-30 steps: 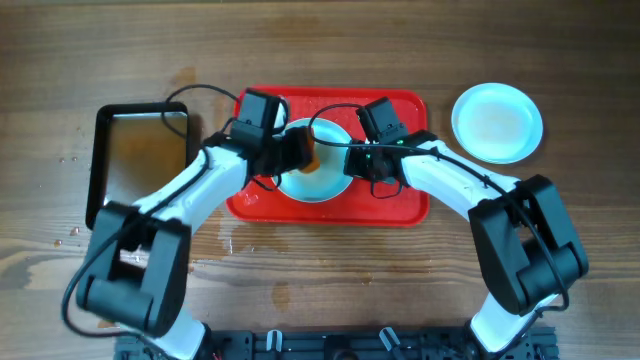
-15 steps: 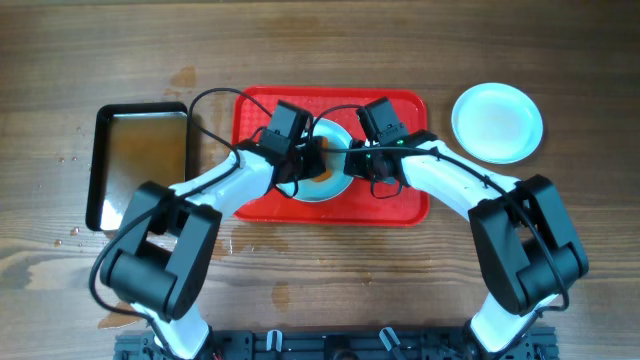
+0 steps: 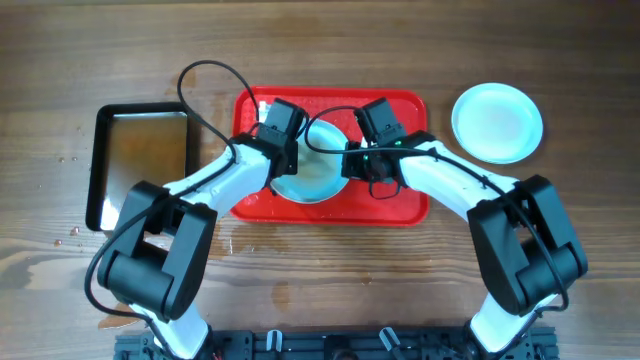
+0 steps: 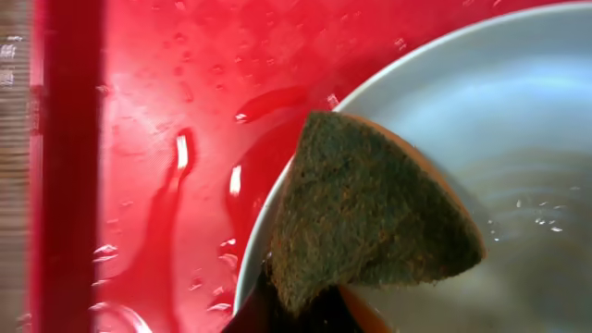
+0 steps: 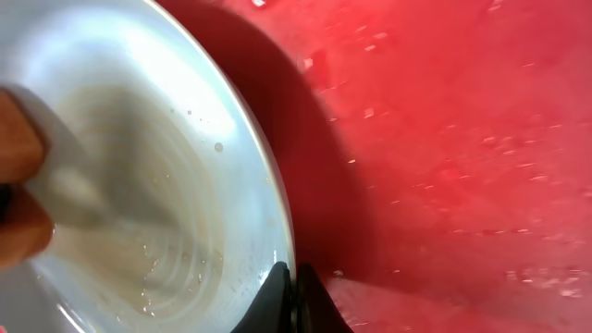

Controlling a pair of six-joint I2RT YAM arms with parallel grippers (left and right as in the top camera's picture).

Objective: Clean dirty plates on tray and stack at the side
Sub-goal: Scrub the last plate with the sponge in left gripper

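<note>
now | left end effector [image 3: 290, 160] pinching sponge [image 4: 370, 222], shifted leftward on plate [image 3: 320, 182] | right end effector [image 5: 292, 282] pinching rim

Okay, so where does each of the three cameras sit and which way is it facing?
Overhead: fixed above the table, facing straight down on the tray, pan and spare plate; the left arm and right arm show.
Left wrist: on the left arm, facing down at the sponge in the left gripper; only dark fingertips show.
Right wrist: on the right arm, facing down along the right gripper, pinching the plate.
Shared: both wrist views see that plate on the tray.
</note>
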